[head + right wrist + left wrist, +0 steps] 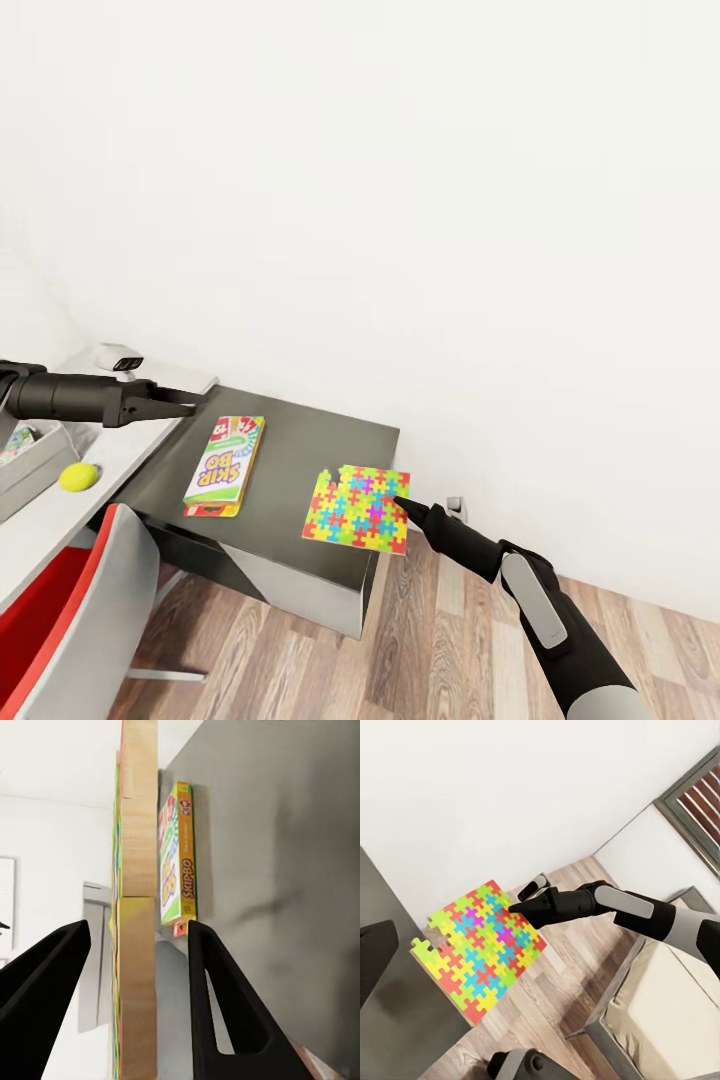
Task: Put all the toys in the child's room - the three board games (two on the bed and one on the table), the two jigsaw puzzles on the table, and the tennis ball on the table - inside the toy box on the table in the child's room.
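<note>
A multicoloured jigsaw puzzle is held above the dark grey-topped cabinet, its right part jutting past the cabinet's edge. My right gripper holds that jutting edge. In the right wrist view the puzzle stands edge-on between the fingers. A white-red-yellow board game lies flat on the cabinet. The tennis ball rests on the pale table beside the light-grey toy box. My left gripper hovers open and empty over the table's end.
A red and grey chair stands against the table's front. A small white device sits at the table's back. The wall runs close behind both surfaces. Wood floor lies right of the cabinet, and the cream bed shows in the left wrist view.
</note>
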You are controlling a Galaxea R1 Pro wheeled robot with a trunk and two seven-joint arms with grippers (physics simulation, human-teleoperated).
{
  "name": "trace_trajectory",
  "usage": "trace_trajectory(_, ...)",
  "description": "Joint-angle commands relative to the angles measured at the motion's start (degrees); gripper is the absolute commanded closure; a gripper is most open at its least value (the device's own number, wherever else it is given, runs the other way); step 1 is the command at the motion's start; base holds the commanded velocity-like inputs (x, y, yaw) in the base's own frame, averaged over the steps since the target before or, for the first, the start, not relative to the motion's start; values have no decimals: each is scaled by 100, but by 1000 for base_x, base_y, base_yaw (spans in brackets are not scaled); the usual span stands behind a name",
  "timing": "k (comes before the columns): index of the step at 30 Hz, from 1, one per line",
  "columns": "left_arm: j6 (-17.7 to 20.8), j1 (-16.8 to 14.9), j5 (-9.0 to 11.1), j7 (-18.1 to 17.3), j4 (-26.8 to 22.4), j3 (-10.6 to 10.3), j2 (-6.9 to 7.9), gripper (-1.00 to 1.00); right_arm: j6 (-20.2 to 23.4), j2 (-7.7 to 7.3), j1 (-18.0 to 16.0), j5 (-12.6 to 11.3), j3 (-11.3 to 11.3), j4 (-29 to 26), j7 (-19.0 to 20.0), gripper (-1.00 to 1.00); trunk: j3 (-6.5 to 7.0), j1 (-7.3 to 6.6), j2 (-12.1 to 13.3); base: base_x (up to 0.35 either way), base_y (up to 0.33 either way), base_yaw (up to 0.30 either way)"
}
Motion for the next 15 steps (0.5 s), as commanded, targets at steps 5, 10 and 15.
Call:
trace_trajectory(5, 61, -7, 4, -22, 1, -12, 6, -100, 22, -4, -5, -26, 10, -2, -2, 100, 37, 3, -11, -9, 0, 0)
trace_trajectory(10, 61, -7, 4, -22, 1, -12, 6, -100, 21, -4, -5, -26, 10, -2, -1, 100, 84, 3, -11, -1, 0, 0)
trace_trajectory(15, 61, -7, 3, -22, 1, -12, 6, -100, 21, -4, -4, -26, 10, -2, -1, 100, 131, 3, -11, 0, 0, 0)
